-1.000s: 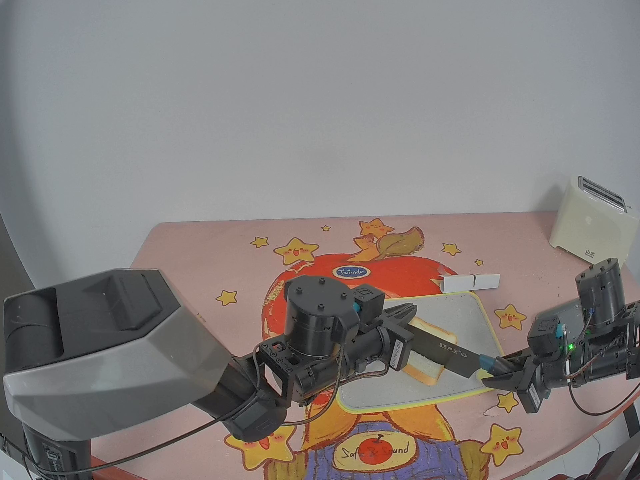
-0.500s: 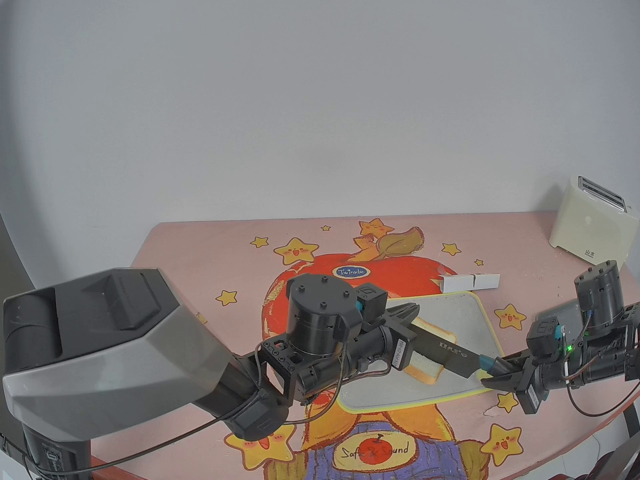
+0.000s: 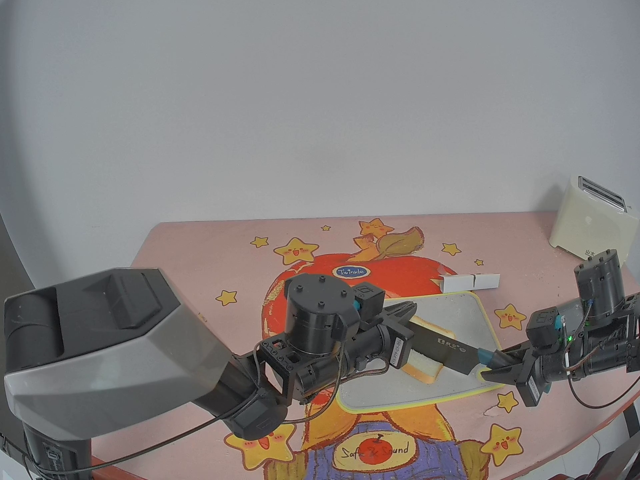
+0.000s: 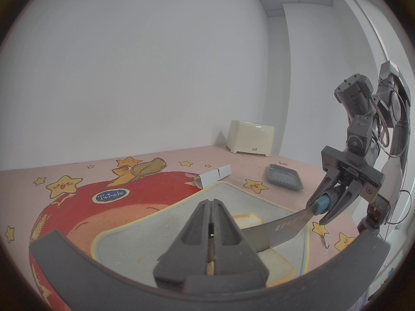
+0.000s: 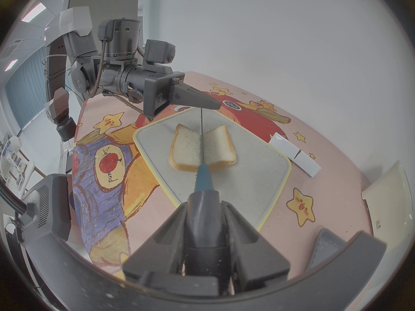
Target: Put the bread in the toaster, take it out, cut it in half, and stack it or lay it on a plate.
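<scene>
A slice of white bread [image 5: 186,147] lies on the grey cutting board [image 5: 255,178]. A dark-bladed knife [image 3: 443,349] lies edge-down across the slice's middle [image 3: 425,370]. My right gripper [image 3: 499,367] is shut on the knife's blue handle [image 5: 203,180] at the board's right edge. My left gripper [image 3: 408,313] is shut and hovers by the knife's tip at the slice's left side. From the left wrist view, the left gripper [image 4: 211,212] sits in front of the bread [image 4: 246,219] and the blade [image 4: 281,227].
A cream toaster [image 3: 593,220] stands at the table's back right corner. Behind the board [image 3: 460,311] lies a small white box [image 3: 470,281]. A dark tray [image 4: 284,176] lies right of the board, near the table's right edge.
My right gripper has moved slightly up with the knife. The left gripper and the bread have stayed put.
</scene>
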Robot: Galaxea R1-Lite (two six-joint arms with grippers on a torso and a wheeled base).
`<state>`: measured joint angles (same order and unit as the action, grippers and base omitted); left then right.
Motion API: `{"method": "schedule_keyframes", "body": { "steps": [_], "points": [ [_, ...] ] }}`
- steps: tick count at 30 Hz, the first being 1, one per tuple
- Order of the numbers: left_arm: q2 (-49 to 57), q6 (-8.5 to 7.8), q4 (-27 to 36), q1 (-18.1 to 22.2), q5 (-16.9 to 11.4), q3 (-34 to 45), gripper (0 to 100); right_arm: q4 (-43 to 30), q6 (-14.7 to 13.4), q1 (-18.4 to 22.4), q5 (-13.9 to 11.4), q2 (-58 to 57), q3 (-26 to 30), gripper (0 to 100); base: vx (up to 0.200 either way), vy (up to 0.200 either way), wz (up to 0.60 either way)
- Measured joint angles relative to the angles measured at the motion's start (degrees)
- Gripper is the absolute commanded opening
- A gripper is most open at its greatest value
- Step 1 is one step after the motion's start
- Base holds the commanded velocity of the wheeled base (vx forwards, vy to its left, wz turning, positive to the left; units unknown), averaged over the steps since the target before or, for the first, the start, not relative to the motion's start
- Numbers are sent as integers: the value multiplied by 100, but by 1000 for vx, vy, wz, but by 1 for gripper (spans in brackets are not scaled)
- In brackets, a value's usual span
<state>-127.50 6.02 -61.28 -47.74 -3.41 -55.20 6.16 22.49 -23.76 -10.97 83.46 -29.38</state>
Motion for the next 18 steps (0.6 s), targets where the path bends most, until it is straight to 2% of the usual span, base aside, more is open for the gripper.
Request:
{"method": "schedule_keyframes", "body": {
  "steps": [6,18],
  "points": [
    [29,2,123,-7,-9,-124,0,115,-7,0,2,22,249,0,0,0,0],
    [33,2,44,13,16,71,0,-88,-2,-5,0,-30,-107,0,0,0,0]
  ]
}}
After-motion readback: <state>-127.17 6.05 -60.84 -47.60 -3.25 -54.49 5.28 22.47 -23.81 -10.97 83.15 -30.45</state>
